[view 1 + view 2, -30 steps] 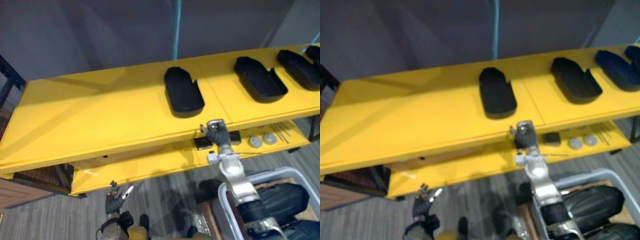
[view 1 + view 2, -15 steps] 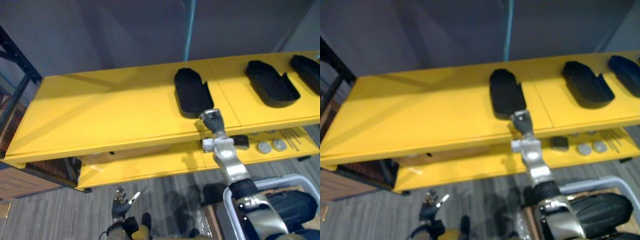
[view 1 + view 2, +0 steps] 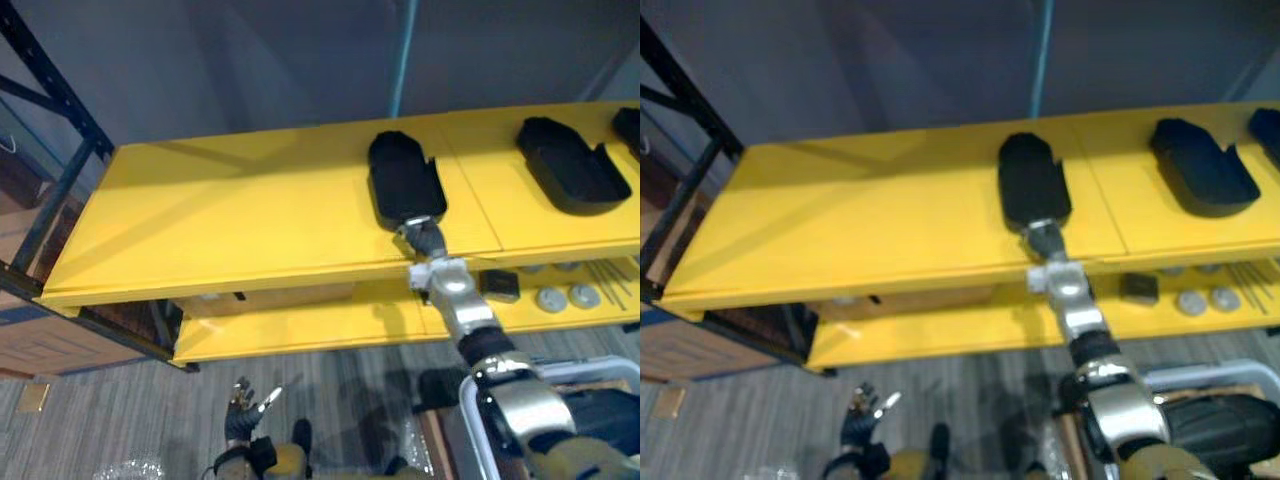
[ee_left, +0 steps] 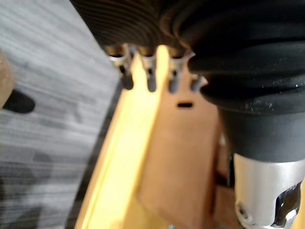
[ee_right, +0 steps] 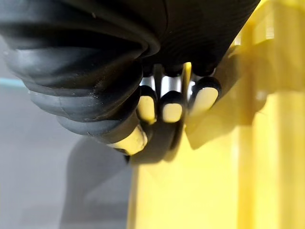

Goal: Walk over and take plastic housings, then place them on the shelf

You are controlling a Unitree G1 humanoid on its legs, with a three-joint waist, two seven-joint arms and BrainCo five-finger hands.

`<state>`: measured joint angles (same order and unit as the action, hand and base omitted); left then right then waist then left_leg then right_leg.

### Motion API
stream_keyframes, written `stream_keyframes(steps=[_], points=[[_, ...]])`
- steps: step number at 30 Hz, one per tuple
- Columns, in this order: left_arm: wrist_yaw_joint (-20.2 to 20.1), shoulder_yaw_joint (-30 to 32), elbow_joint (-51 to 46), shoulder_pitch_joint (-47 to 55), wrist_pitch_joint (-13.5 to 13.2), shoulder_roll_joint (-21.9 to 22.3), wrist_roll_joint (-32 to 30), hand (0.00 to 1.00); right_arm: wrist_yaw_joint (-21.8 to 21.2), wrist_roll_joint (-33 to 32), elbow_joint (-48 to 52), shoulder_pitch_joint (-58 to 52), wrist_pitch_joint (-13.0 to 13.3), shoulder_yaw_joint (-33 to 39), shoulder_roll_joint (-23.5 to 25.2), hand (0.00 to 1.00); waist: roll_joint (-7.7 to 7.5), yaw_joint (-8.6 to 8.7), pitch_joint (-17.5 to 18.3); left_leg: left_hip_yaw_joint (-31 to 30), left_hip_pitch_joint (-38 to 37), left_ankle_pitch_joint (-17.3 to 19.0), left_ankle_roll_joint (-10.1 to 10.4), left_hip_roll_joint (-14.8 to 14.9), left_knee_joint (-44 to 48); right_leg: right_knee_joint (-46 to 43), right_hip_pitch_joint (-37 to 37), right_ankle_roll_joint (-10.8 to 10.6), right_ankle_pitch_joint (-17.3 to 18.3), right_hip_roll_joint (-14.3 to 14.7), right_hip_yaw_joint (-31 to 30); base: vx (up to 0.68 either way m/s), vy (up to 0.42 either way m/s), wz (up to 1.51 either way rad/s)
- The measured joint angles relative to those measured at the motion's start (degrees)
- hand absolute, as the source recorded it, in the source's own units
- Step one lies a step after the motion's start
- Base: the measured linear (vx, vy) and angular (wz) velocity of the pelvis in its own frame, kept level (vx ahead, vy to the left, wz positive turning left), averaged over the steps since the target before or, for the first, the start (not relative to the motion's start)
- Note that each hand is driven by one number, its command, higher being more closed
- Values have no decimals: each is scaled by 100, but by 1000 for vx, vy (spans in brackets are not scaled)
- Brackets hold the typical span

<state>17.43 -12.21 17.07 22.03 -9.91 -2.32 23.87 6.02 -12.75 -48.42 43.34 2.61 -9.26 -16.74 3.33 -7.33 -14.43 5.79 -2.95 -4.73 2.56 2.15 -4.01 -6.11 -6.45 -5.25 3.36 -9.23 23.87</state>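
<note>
The right robot hand [image 3: 424, 240] is reaching up to the front edge of the yellow shelf [image 3: 230, 215] and sitting right at the near end of a black plastic housing [image 3: 405, 180]. In its wrist view the fingers [image 5: 171, 110] are curled closed. Whether the tips are touching the housing, I cannot tell. The left robot hand [image 3: 243, 408] is hanging low over the grey floor [image 3: 120, 430], its fingers spread and carrying nothing. That housing is lying flat on the top level with its length running front to back, and a second housing [image 3: 565, 165] is lying well apart to the right on the same level. The bin [image 3: 478, 400] at lower right is showing more dark shapes inside. The lower shelf [image 3: 300, 330] is carrying a small dark block [image 3: 498, 285] and two grey discs [image 3: 548, 298]. A housing is looking like a stiff, hollow moulded shell, so I am judging it light, smooth and a little slippery. I would be taking hold across the raised side walls near the middle, not pinching one thin end. No label or writing is showing clearly enough to read anywhere on the housings or the shelf.
</note>
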Motion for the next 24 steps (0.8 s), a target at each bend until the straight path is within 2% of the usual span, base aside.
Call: stream_keyframes(steps=[4,6,13,19,22,23,24], points=[[15,-30,0,-92,-2,0,42,0,3,5,-262,315,23,2,-126,100,77,-24,-122,-29,0,-30,3,-4,-30,-180,70,4,101,-47,29,-2,-8,3],[35,-31,0,-107,-3,0,49,0,2,7,-402,396,124,2,-158,100,84,-46,-139,-38,24,-37,10,-6,-32,-317,149,-1,177,-80,41,1,-20,4],[35,-43,2,-172,-7,26,94,0,-10,14,-781,710,235,4,-287,100,131,-134,-211,-74,32,-65,32,-23,-28,-673,290,19,395,-171,55,4,-13,1],[8,-201,2,-179,-8,50,95,0,-10,22,-902,896,343,4,-380,100,235,-138,-293,-126,101,-68,36,-68,27,-885,422,8,521,-273,75,-14,-7,3],[-8,-205,2,-181,-9,49,94,0,-3,73,-895,896,369,0,-380,100,234,-138,-295,-136,101,-68,36,-69,25,-917,434,19,549,-283,82,-6,-2,2],[-9,-206,2,-180,-10,50,94,0,5,82,-873,890,368,0,-378,0,234,-137,-295,-131,101,-68,36,-68,22,-913,436,19,549,-282,78,10,-16,-3],[-10,-202,2,-181,-13,49,94,0,30,111,-745,841,365,1,-369,0,233,-133,-295,-112,97,-68,36,-63,10,-900,443,17,545,-272,58,17,-12,-7]])
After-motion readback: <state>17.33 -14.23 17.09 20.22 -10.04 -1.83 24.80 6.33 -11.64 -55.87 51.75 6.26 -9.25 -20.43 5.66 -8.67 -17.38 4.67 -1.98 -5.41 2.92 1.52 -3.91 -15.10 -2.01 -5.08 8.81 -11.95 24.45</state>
